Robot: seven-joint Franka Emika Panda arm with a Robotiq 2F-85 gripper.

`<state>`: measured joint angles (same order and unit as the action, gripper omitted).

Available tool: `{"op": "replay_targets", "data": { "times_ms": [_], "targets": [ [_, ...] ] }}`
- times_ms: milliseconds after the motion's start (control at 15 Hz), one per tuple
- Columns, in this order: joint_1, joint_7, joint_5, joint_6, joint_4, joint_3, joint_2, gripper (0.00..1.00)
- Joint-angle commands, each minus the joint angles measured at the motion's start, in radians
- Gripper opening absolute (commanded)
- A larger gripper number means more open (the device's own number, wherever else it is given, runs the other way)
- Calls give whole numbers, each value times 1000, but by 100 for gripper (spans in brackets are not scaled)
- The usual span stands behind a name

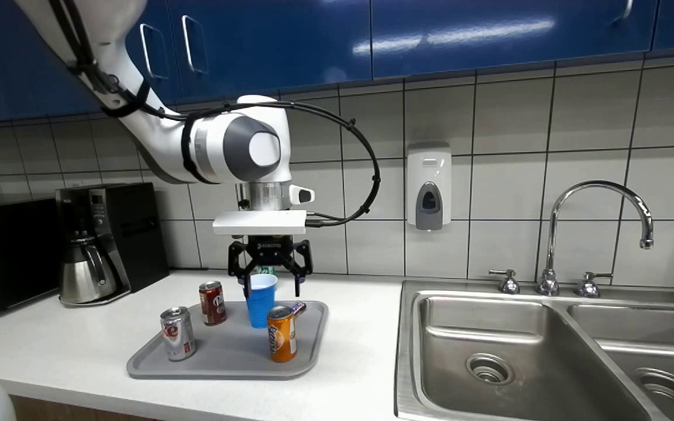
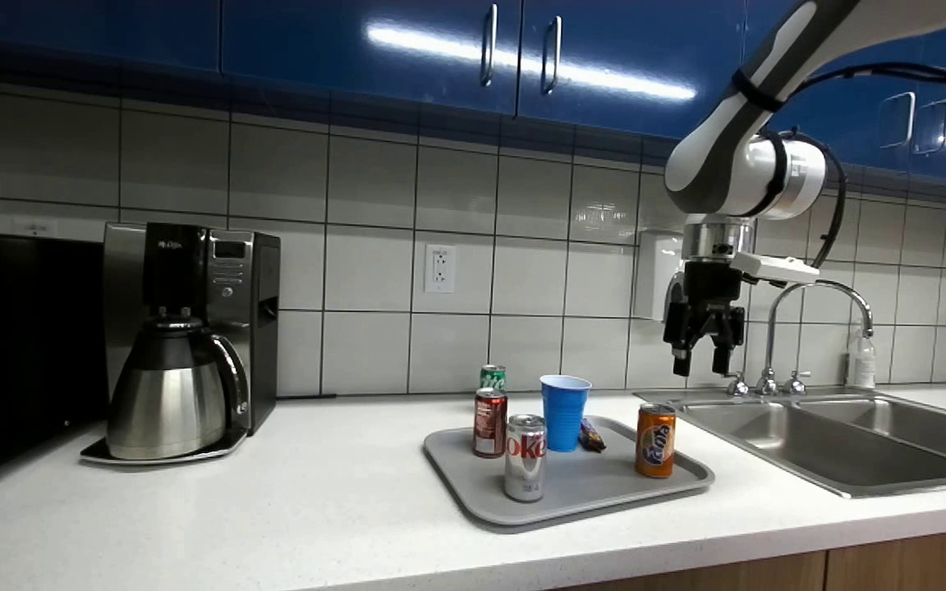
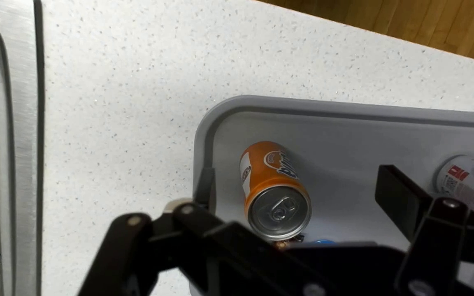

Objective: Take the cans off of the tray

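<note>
The grey tray (image 1: pixel 231 352) (image 2: pixel 588 486) (image 3: pixel 344 139) lies on the white counter. Three cans stand upright on it: an orange can (image 1: pixel 281 336) (image 2: pixel 655 443) (image 3: pixel 272 181), a silver can with red marking (image 1: pixel 177 334) (image 2: pixel 525 464) and a dark red can (image 1: pixel 212 304) (image 2: pixel 489 427). The silver can (image 3: pixel 469 185) shows partly at the right of the wrist view; the dark red can is out of sight there. My gripper (image 1: pixel 272 286) (image 2: pixel 701 362) (image 3: pixel 298 189) is open and empty, pointing down, above the tray. In the wrist view the orange can appears between the fingers, below them.
A blue cup (image 1: pixel 262 304) (image 2: pixel 565 414) and a wrapped bar (image 1: pixel 298 307) (image 2: pixel 591 437) are on the tray. A green can (image 2: pixel 493 377) stands behind the dark red can. The steel sink (image 1: pixel 483 339) is beside the tray. A coffee maker (image 2: pixel 185 353) stands on the counter.
</note>
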<state>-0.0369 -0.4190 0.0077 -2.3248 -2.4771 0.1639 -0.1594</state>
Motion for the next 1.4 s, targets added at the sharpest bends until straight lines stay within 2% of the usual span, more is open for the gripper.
{"op": "replay_targets", "data": {
  "times_ms": [0, 667, 1333],
  "targets": [
    [19, 3, 9, -24, 53, -34, 80, 100],
    [35, 44, -11, -83, 141, -74, 254, 100],
    [41, 88, -24, -125, 212, -101, 368, 100]
  ]
}}
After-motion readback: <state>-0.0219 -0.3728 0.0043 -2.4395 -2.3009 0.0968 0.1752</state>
